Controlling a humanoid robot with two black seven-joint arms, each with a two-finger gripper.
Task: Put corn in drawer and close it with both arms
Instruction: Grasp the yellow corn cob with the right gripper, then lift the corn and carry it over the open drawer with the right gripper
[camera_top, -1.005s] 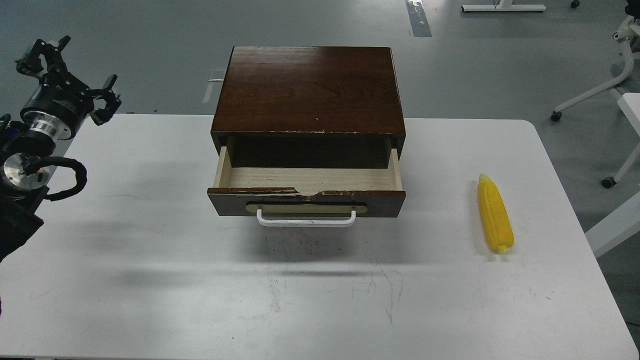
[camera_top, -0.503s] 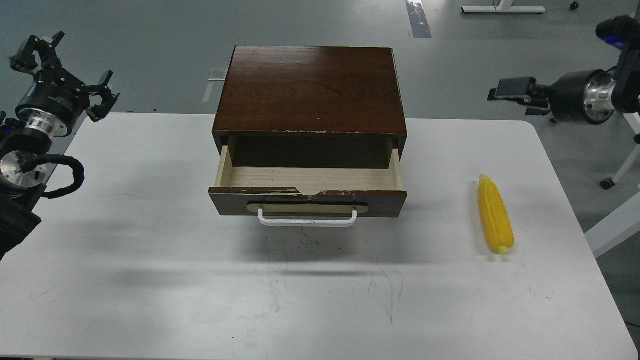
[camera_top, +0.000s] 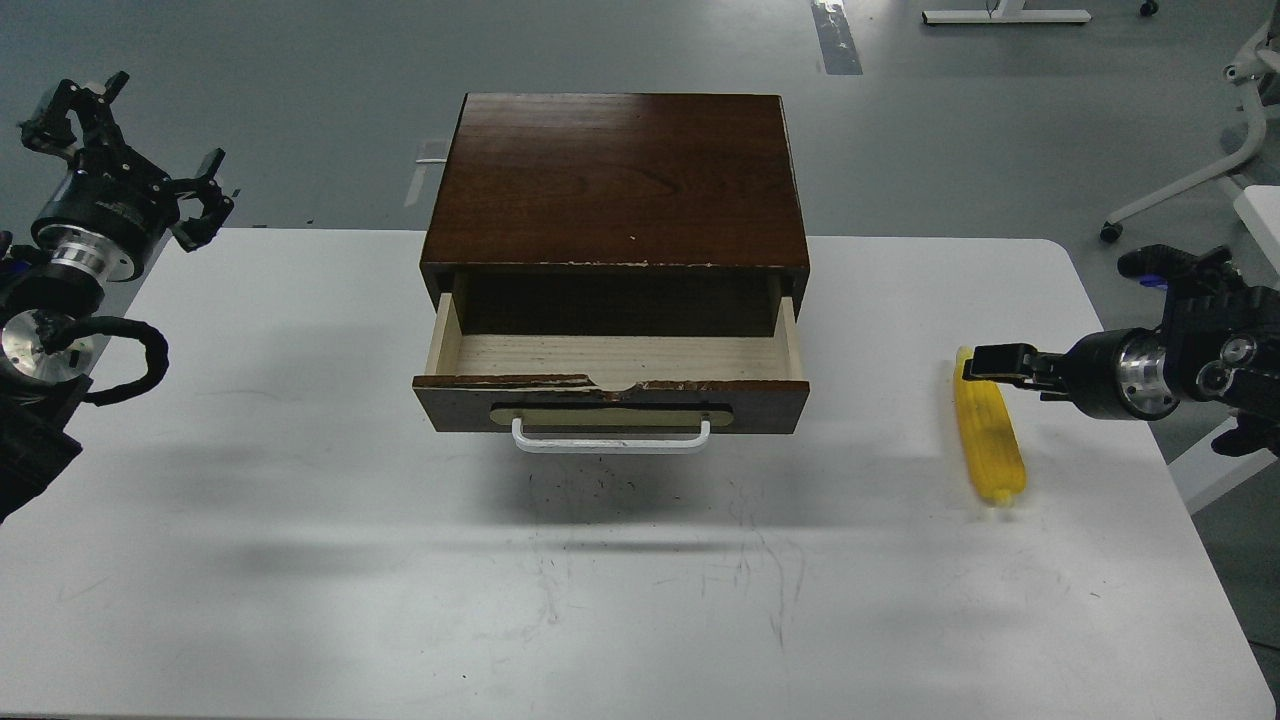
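The right gripper (camera_top: 985, 362) comes in side-on over the far tip of the corn (camera_top: 988, 432). Its fingers (camera_top: 1000, 358) read as one dark block from here, so I cannot tell how far apart they stand or whether they touch the cob; nothing shows it lifted. The left gripper (camera_top: 130, 135) hangs well left of the drawer (camera_top: 610, 375), beyond the worktop's (camera_top: 300, 500) far corner, its claw-like fingers (camera_top: 205, 205) spread wide with nothing between them.

Judging by this, the step in hand is the reach for the corn: no grasp is confirmed and the drawer is pulled out and empty. The next move probably calls for the right fingers to settle astride the cob and close across its narrow width, then carry it left to the drawer and lay it lengthwise along the pale floor.

The corn lies flat on the worktop, well right of the drawer, long axis running away from the robot. It is bright yellow, tapered and ridged with kernels, likely hard plastic. The drawer front is dark brown wood with a chipped top edge, a white bar handle (camera_top: 610, 441) on a tan oblong plate, and pale bare wood inside. The worktop is smooth white, scuffed in front of the drawer.
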